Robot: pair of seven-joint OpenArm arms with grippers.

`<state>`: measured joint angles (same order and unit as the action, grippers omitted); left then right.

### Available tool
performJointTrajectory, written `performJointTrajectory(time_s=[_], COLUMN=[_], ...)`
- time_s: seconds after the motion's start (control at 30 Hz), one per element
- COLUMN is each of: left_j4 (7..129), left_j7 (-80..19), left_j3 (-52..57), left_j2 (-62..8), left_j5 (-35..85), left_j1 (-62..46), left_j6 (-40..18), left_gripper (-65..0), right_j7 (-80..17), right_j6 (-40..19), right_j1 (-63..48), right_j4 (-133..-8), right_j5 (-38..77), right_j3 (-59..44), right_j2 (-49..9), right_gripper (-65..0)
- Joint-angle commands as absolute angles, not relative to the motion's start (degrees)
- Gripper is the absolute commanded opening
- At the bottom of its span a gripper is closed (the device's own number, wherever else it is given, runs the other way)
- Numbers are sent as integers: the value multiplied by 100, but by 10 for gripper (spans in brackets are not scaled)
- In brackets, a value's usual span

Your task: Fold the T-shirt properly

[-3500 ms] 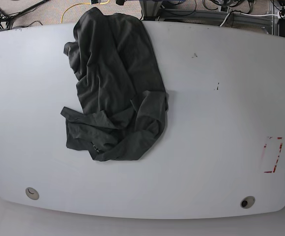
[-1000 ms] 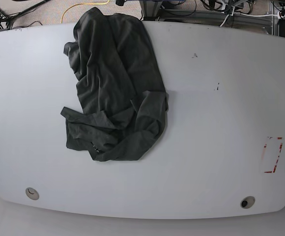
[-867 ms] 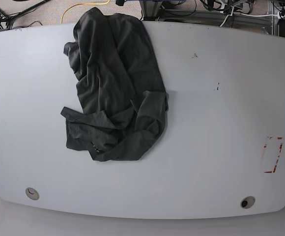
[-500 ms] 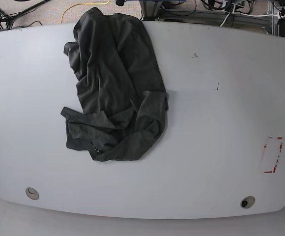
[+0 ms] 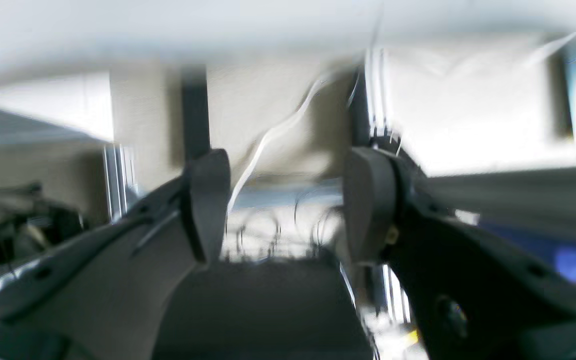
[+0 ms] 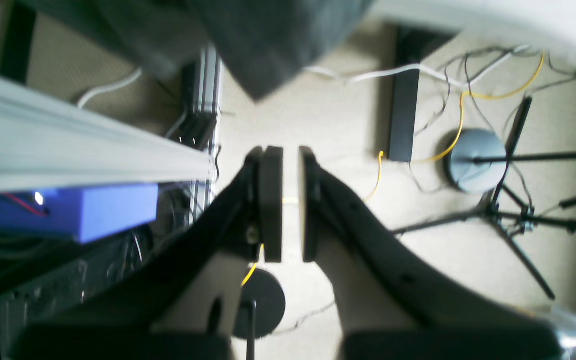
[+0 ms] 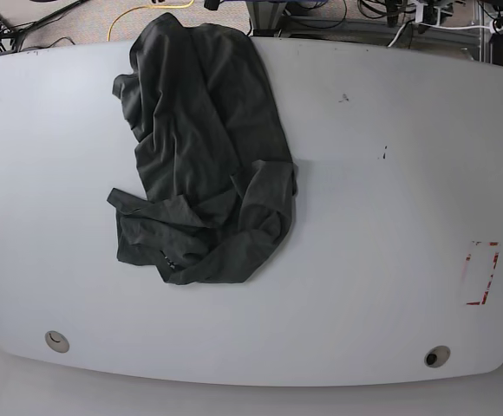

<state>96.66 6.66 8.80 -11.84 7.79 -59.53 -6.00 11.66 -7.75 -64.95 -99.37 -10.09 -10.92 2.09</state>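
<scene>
One dark charcoal-grey short-sleeved T-shirt (image 7: 201,147) of soft wrinkly fabric lies crumpled, unfolded, on the white rounded table (image 7: 382,286); its top end hangs over the far table edge. The left gripper appears at the top right edge of the base view.

Left gripper (image 5: 286,200): two fingers spread well apart, nothing between them; view blurred, pointing below the table edge.

Right gripper (image 6: 290,205): two fingers nearly together, a thin gap only, nothing clamped. A hanging flap of the shirt shows above and just left of its fingertips, not touching. One yellow cable (image 6: 460,117) on the floor beyond.

Table marks: one red rectangular outline (image 7: 481,273), two round grommets (image 7: 56,341).
</scene>
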Motion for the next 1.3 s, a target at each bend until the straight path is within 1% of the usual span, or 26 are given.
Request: performJointTrajectory(time_s=[0.0,0.43,0.77,0.83,1.1,1.27], left_j4=[9827,10247,10606,10694,10901,11168], left_j7=[770,774,813,827,852,781], left_j3=[935,917,889,858,834,838], left_j2=[-1225,-1173,-1179,-1194,-1222,-1240], left_j5=[850,758,800,794,809,868], left_j1=[-6073,-6002,-6115,-6161,-6151,-5908], left_j6=[-577,-585,-575,-566,-579,-564], left_gripper=[-310,-307,-306,-305,-305,-305], right_j7=[1234,1096,1016,1031,1019,959], right_j6=[-761,-764,-750,-746,-743,-748], right_j1=[-6644,-6559,-6693,-6709,-6555,-6190], right_j4=[-10107,-10468,-10731,-10758,-10818,-10865], right_j5=[-956,-972,-910,-891,-842,-931], right_j3=[-1113,-1119,-1407,-1606,-1837,-1598], right_j2=[207,251,263,310,332,367], right_gripper=[-605,-606,-607,-609,-608,-608])
